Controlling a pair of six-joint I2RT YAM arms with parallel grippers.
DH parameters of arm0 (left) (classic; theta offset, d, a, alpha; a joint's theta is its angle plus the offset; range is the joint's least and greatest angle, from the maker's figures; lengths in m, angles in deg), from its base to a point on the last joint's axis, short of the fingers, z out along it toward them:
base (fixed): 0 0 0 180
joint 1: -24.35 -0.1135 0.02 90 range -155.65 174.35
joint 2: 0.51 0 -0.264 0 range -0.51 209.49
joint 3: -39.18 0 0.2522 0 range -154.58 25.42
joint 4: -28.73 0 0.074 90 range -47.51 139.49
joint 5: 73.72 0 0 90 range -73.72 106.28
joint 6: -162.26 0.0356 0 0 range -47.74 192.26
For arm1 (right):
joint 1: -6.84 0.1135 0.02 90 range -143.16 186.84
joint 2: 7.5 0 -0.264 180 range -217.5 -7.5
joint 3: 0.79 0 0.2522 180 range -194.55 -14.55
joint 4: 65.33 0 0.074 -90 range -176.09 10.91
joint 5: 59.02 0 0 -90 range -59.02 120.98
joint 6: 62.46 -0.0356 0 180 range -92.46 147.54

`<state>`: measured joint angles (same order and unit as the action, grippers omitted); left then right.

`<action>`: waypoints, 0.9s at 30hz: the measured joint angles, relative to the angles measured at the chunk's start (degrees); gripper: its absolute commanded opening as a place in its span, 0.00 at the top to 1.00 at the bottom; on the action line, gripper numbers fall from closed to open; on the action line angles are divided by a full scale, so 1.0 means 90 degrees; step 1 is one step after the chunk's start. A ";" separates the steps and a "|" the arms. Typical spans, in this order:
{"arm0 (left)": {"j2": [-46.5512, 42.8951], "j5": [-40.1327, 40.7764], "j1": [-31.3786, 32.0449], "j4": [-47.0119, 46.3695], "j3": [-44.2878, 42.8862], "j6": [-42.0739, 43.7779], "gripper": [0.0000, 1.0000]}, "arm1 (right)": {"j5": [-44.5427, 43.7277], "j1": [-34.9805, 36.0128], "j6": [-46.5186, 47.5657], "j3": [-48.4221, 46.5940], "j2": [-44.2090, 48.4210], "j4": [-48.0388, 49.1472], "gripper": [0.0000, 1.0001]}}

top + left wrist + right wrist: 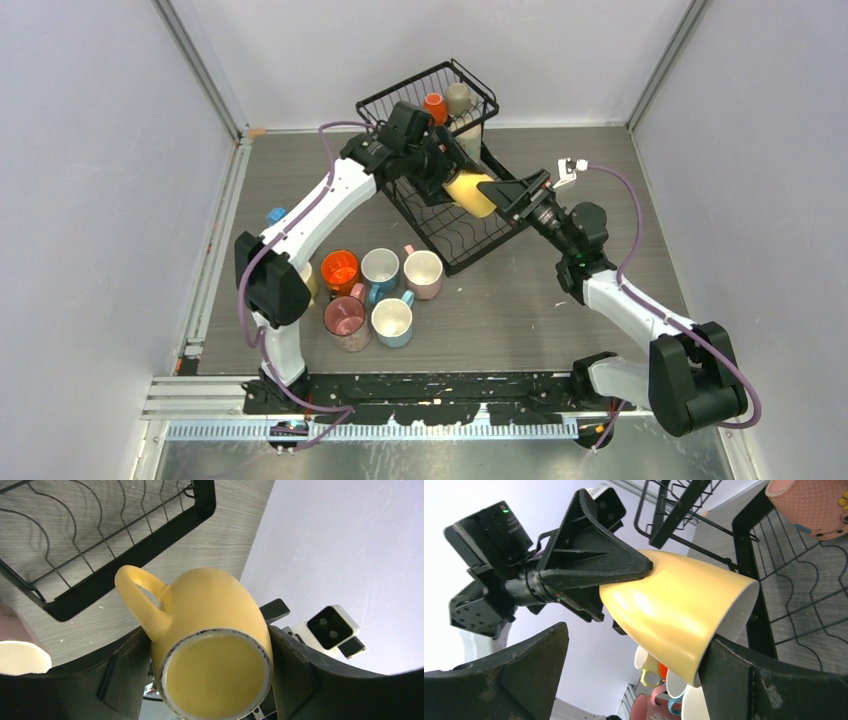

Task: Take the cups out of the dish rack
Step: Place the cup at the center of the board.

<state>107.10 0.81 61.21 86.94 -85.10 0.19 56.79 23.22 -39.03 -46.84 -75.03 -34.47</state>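
My left gripper [447,177] is shut on a yellow mug [471,193] and holds it on its side above the lower tray of the black wire dish rack [462,243]. In the left wrist view the mug [210,605] sits base-first between both fingers [295,675], handle to the left. My right gripper [505,196] is open around the mug's mouth end [674,610]. One finger [744,680] touches the rim and the other stands well apart. An orange mug [435,106] and a beige mug [459,97] sit in the upper basket.
Several mugs stand on the table near the left arm: orange [340,270], light blue [380,267], beige-pink [423,272], pink [345,318], another light blue [392,320]. A pink dotted mug [814,505] shows beside the rack wires. Walls enclose the table.
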 measured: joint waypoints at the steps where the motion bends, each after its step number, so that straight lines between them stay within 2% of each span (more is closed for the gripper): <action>1: -0.0019 -0.0039 -0.0012 -0.0051 0.0024 -0.0036 1.00 | 0.0007 0.0000 -0.0034 0.0005 0.0000 0.0070 0.08; 5: -0.0100 -0.0187 -0.0034 -0.0253 0.0109 -0.0199 1.00 | 0.0032 0.0002 -0.0192 0.0007 0.0000 0.0333 0.18; 17: -0.0175 -0.0549 -0.0068 -0.0724 0.0296 -0.0605 1.00 | 0.0092 0.0056 -0.0359 0.0007 0.0000 0.0566 0.60; 21: -0.0204 -0.0614 -0.0068 -0.0894 0.0403 -0.0675 1.00 | 0.0100 0.0066 -0.0374 0.0010 0.0000 0.0556 0.79; 24: -0.0260 -0.0658 -0.0068 -0.1018 0.0534 -0.0826 1.00 | 0.0100 0.0083 -0.0381 0.0010 0.0002 0.0573 0.96; 27: -0.0282 -0.0721 -0.0070 -0.1100 0.0617 -0.0974 1.00 | 0.0073 0.0090 -0.0347 0.0010 0.0036 0.0556 0.99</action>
<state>104.57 -5.68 60.58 77.03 -79.55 -8.58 57.44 24.03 -42.15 -46.76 -74.70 -29.47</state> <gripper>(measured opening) 0.760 0.100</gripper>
